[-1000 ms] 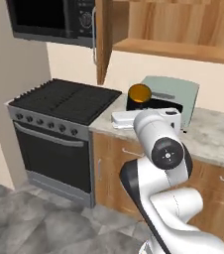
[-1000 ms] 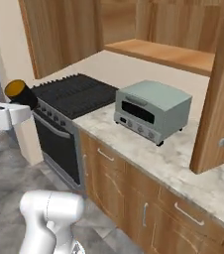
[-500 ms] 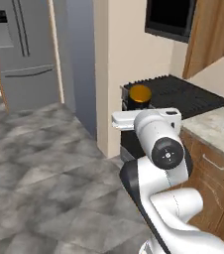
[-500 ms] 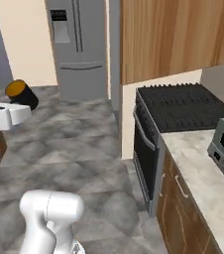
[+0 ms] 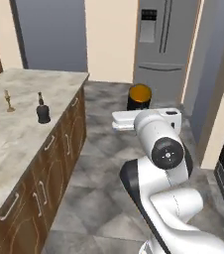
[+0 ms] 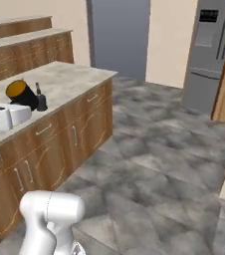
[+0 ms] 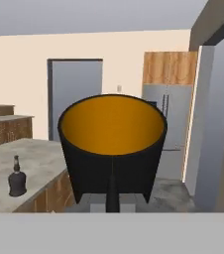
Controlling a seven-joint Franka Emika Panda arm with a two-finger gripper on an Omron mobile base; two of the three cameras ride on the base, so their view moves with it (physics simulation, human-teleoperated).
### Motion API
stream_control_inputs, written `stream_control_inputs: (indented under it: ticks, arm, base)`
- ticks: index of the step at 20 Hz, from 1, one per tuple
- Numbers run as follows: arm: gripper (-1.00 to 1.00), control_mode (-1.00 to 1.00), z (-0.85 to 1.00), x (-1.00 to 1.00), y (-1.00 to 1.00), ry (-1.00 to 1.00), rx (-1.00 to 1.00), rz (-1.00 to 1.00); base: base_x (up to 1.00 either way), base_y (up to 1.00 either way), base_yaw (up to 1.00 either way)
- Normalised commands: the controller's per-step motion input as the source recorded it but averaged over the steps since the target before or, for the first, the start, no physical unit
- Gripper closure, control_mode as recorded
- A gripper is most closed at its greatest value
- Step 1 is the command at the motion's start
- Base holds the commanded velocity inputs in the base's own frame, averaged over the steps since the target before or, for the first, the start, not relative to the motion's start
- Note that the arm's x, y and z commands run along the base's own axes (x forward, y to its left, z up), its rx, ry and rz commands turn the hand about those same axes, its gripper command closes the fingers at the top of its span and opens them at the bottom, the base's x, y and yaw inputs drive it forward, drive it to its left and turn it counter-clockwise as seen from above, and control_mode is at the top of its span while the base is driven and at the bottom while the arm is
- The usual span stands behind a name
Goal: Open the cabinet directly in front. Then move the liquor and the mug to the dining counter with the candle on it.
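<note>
My pincer [image 7: 112, 198] is clamped on the mug [image 7: 112, 144], held mid-air over the floor beside the dining counter [image 5: 15, 139]. The liquor [image 5: 43, 110] and candle [image 5: 7, 100] stand on its marble top.

No legible text, labels, brand marks, numbers or signs appear in any view. The refrigerator [image 5: 162, 47] carries a dispenser panel on its door, but the panel shows no readable characters. The liquor [image 5: 43, 109] bottle and the mug [image 7: 112, 144] bear no visible label or printing.
</note>
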Motion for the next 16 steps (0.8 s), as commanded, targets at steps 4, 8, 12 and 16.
stream_control_inputs:
  ticks: [4,8,12,16]
  arm:
    - [1.00,1.00,0.00,0.00,0.00,0.00,0.00,0.00]
    - [1.00,1.00,0.00,0.00,0.00,0.00,0.00,0.00]
    - [1.00,1.00,0.00,0.00,0.00,0.00,0.00,0.00]
    - [1.00,1.00,0.00,0.00,0.00,0.00,0.00,0.00]
  base:
    - [0.09,0.03,0.94]
    - [0.64,-0.12,0.79]
    - [0.97,-0.60,0.57]
    - [0.66,-0.99,0.38]
